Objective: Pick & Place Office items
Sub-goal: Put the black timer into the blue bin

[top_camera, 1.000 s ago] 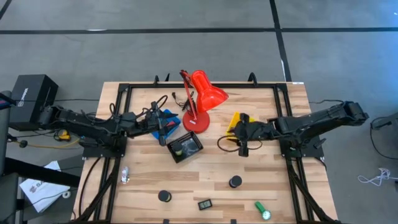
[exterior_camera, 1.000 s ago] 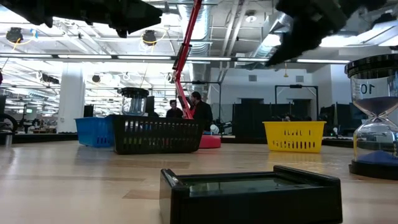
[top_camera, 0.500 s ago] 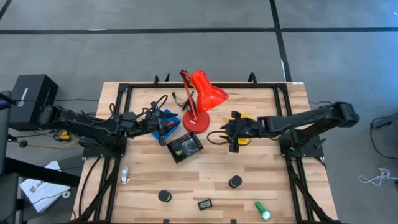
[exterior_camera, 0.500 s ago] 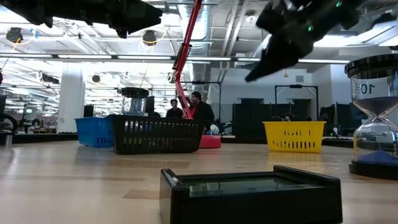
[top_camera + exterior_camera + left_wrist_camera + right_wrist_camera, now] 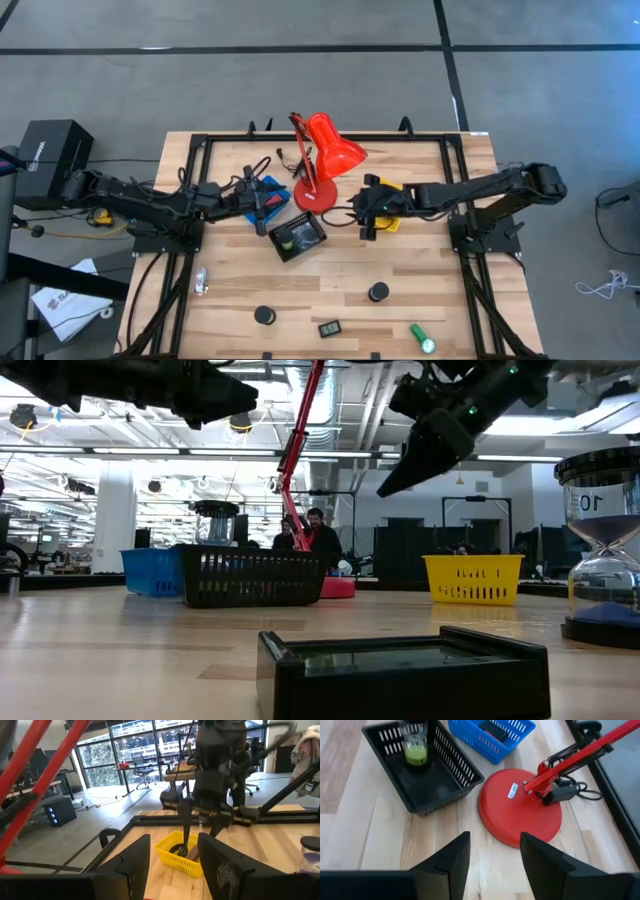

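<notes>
The right gripper (image 5: 366,208) hangs above the table between the yellow tray and the lamp's base, its fingers (image 5: 451,862) spread apart with nothing between them; its wrist view looks at a slant onto that base and the bare wood beside it. The left gripper (image 5: 262,205) waits over the blue tray (image 5: 272,188), its fingers parted too and empty.

Largest first, the red desk lamp (image 5: 324,152) stands at the table's (image 5: 230,280) middle rear, its round base (image 5: 519,813) just beside the black tray (image 5: 299,236). That tray holds a small hourglass with green sand (image 5: 415,746). The yellow tray (image 5: 180,853) already has something dark in it, and the blue one a flat dark piece. The loose office items lie well apart from both arms along the near edge: a green cylinder (image 5: 421,338), two black-capped hourglasses (image 5: 378,292) (image 5: 264,315), a small black rectangle (image 5: 329,327) and a silvery bit (image 5: 201,283).

The next step is probably a reach toward those near-edge pieces. The main risk is the lamp: its slanting arm and the dark cable (image 5: 345,217) trailing by the base lie close to the right gripper, so a low or sideways swing could snag the cable or knock the lamp over. The cylinder may roll away if pinched off-centre.
</notes>
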